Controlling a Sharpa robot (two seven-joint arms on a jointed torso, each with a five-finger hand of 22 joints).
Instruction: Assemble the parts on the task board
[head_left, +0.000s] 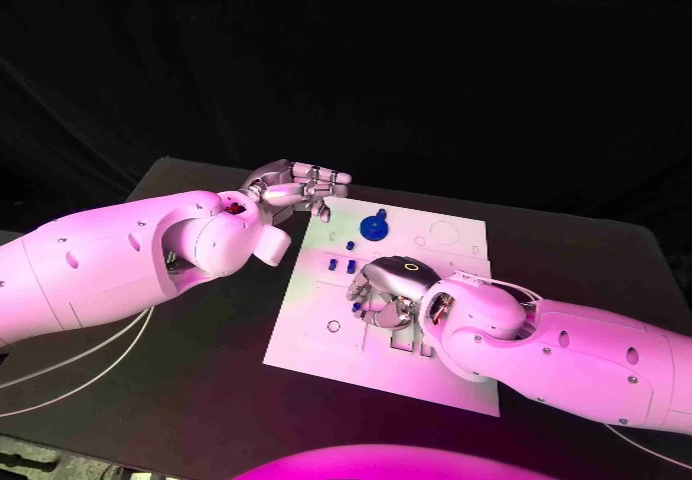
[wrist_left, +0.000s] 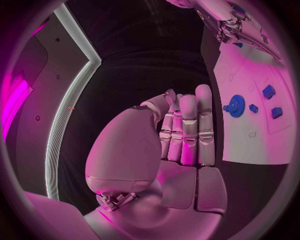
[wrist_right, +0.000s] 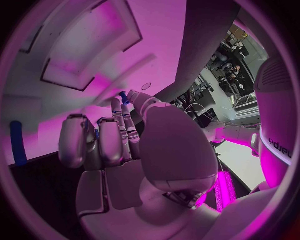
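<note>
The white task board (head_left: 325, 330) lies mid-frame in the head view, top and bottom edges sloping slightly down to the right. On it are one blue gear (head_left: 374, 227) near the top edge and three small blue parts (head_left: 340, 265) below it. The left hand (head_left: 296, 189) hovers off the board's upper-left corner, fingers straight together, holding nothing. The right hand (head_left: 387, 292) hovers over mid-board — a small blue piece (wrist_right: 124, 95) at its fingertips, grip uncertain.

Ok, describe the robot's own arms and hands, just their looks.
Both arms have smooth, rounded white shells dotted with small dark screw holes. Thin pale cables trail from the left arm and by the right arm. The left hand and right hand are silver metal with segmented fingers; the right hand carries a small ring marking on its back.
</note>
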